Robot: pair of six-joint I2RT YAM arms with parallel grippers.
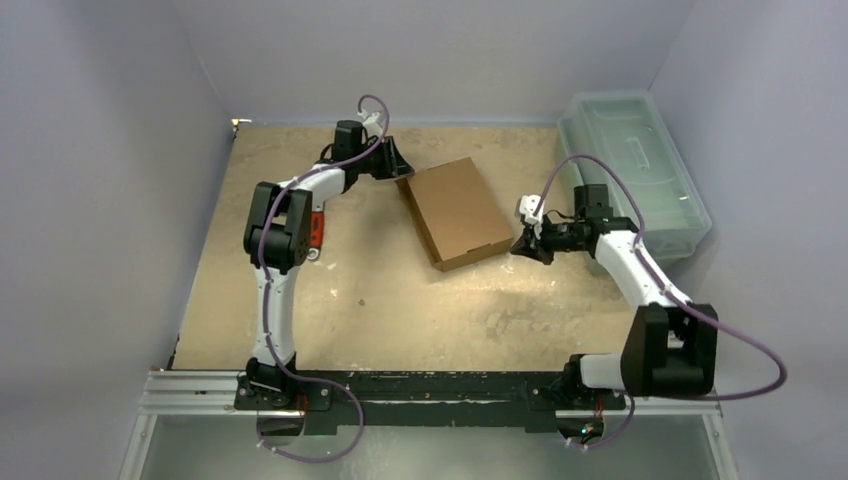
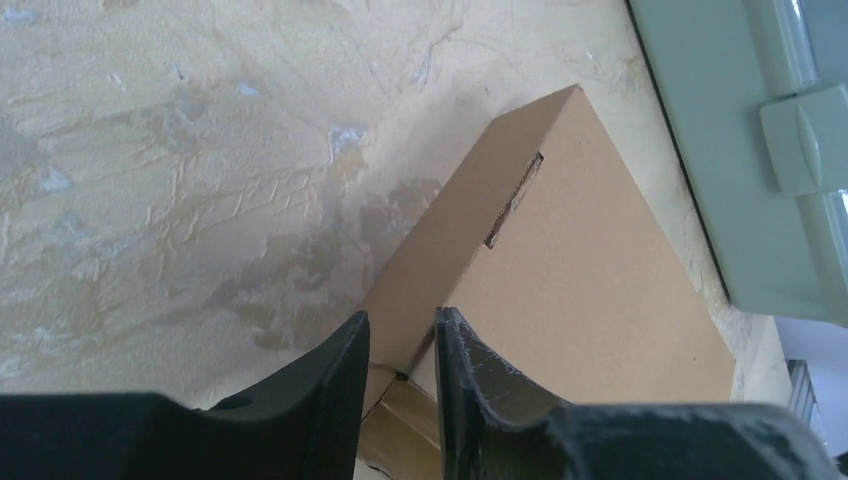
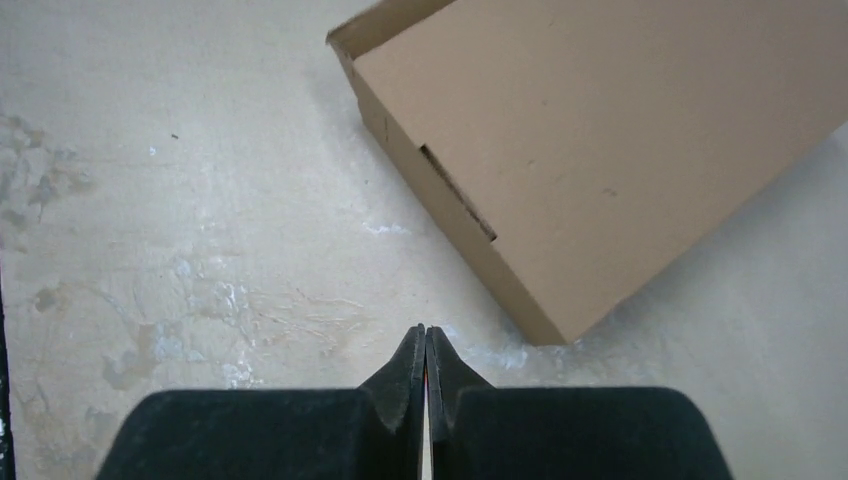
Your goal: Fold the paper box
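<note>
The paper box [image 1: 457, 210] is a closed, shallow brown cardboard box lying flat and turned at an angle in the middle of the table. My left gripper [image 1: 398, 168] is at its far left corner. In the left wrist view the jaws [image 2: 402, 318] stand a narrow gap apart, with the box's corner and lid [image 2: 580, 290] showing through and beyond the gap; nothing is visibly pinched. My right gripper [image 1: 522, 245] hovers just off the box's near right corner. Its fingers [image 3: 425, 330] are pressed together and empty, a short way from the box [image 3: 600, 130].
A translucent pale-green plastic bin [image 1: 635, 170] with a lid stands at the far right, close behind the right arm, and its side shows in the left wrist view [image 2: 740, 150]. The tabletop is worn and patchy. Grey walls close in the table's left, right and back.
</note>
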